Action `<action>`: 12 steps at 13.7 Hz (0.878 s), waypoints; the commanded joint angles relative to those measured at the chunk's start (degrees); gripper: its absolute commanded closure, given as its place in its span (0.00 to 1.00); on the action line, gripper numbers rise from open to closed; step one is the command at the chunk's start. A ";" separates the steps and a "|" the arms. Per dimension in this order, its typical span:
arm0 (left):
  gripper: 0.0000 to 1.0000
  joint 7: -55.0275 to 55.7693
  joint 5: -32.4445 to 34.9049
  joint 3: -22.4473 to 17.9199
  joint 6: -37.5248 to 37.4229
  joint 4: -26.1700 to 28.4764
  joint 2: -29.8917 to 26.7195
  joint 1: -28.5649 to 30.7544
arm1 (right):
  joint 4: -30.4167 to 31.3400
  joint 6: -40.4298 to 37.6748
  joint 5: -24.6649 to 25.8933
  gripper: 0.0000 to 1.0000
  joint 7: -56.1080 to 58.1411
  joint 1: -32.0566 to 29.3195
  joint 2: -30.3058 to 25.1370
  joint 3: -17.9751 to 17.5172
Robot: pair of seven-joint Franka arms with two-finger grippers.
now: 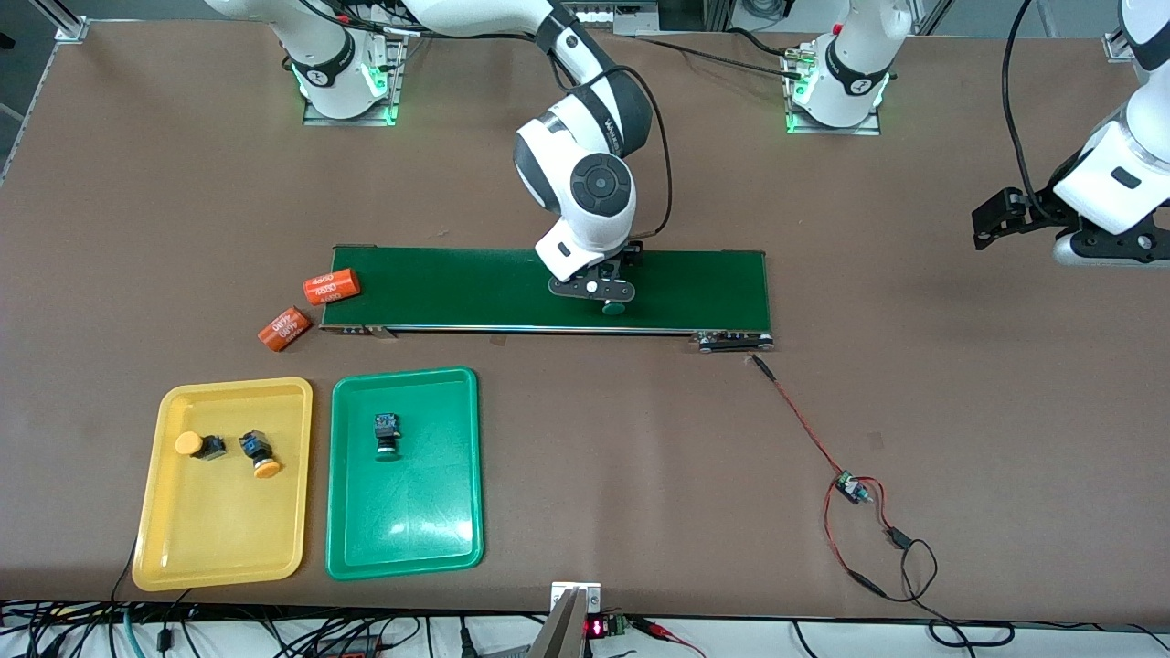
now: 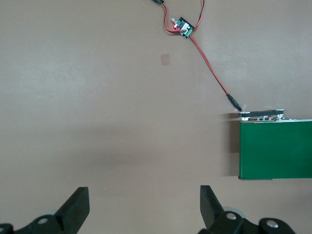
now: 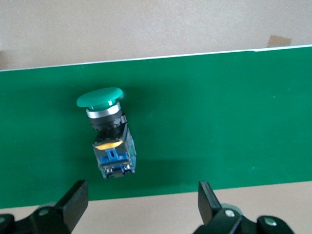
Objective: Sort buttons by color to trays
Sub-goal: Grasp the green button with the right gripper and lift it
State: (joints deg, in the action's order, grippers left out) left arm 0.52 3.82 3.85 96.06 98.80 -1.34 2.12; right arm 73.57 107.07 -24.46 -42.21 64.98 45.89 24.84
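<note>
1. Green-capped button [image 3: 108, 134] lies on its side on the belt [image 1: 457, 292], under the right end effector [image 1: 594, 294], fingers apart.
2. Advice: centre on the black body, descend straight, close squarely.
3. Green tray [image 1: 404, 539] holds one green button [image 1: 387, 433]; yellow tray [image 1: 219, 548] two.
4. Left end effector [image 2: 144, 207] waits, apart, over bare worktop [image 1: 914, 411].

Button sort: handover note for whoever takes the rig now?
Right gripper: open, over the green button lying on the belt, not gripping yet.
Left gripper: open, waiting over bare table at its own end.
Done: two orange buttons in the yellow tray, one green button in the green tray.
Left: the belt button goes into the green tray.
</note>
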 commanded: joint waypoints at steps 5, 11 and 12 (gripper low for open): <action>0.00 -0.96 -0.66 -0.07 -0.61 -0.37 0.28 2.09 | 0.52 3.67 -0.41 0.05 1.86 -0.03 4.03 -0.23; 0.00 -1.14 -1.27 0.02 -3.23 -2.46 0.54 5.44 | 0.26 3.40 -2.07 0.87 4.42 -0.82 3.51 0.04; 0.00 -1.14 -1.27 0.37 -3.33 -2.73 0.63 5.36 | 0.26 3.58 -2.08 0.88 3.98 -0.91 3.51 0.04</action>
State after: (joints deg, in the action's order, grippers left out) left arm 0.47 3.54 3.63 94.86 98.08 -0.79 7.29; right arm 73.54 110.54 -25.04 -38.74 64.54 49.97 24.86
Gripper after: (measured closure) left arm 0.000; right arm 0.555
